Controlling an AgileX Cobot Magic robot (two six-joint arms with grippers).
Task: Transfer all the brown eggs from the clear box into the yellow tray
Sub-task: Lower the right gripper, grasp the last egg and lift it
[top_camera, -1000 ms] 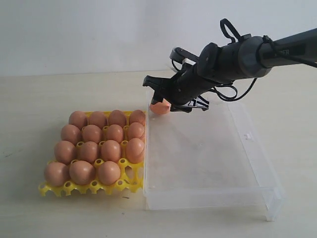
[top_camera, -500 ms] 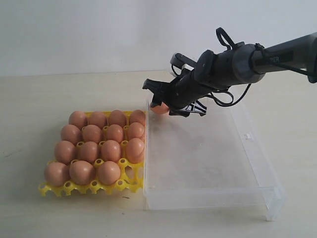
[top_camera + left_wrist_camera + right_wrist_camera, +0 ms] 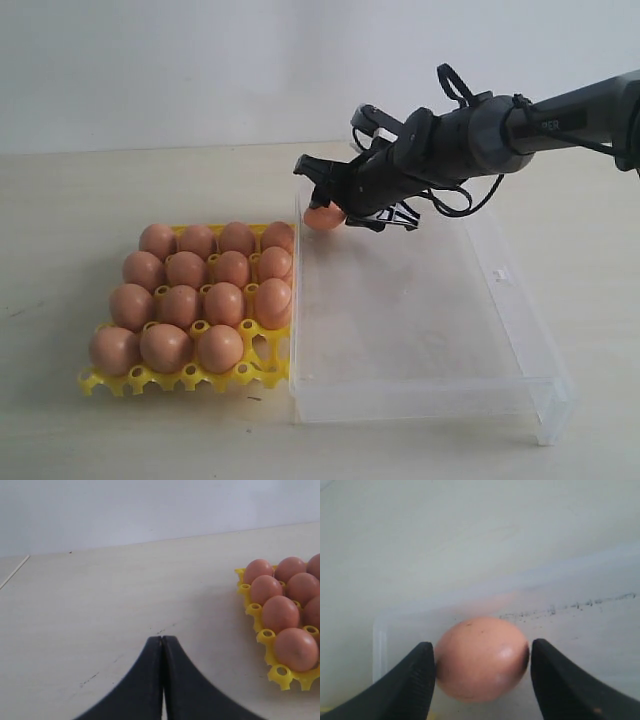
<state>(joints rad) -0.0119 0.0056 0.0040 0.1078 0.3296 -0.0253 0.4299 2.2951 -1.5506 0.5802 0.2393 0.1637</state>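
Note:
One brown egg [image 3: 323, 216] [image 3: 480, 657] is at the far left corner of the clear box [image 3: 420, 400], between the fingers of my right gripper [image 3: 335, 200] [image 3: 481, 660]. The gripper is part open around it, not yet shut on it. I cannot tell whether the egg rests on the box floor or hangs just above it. The rest of the box holds no eggs. The yellow tray [image 3: 112, 384] lies left of the box and holds several brown eggs [image 3: 186, 305]; its front right cup [image 3: 266, 347] is bare. My left gripper [image 3: 162, 640] is shut on nothing above bare table, near the tray [image 3: 280, 675].
The box's left wall almost touches the tray's right edge. A small clasp [image 3: 499, 273] sits on the box's right wall. The pale table runs back to a white wall.
The right arm has shifted slightly behind the gripper. The egg stays between the fingers at the same corner of the box. The tray's eggs have not moved.

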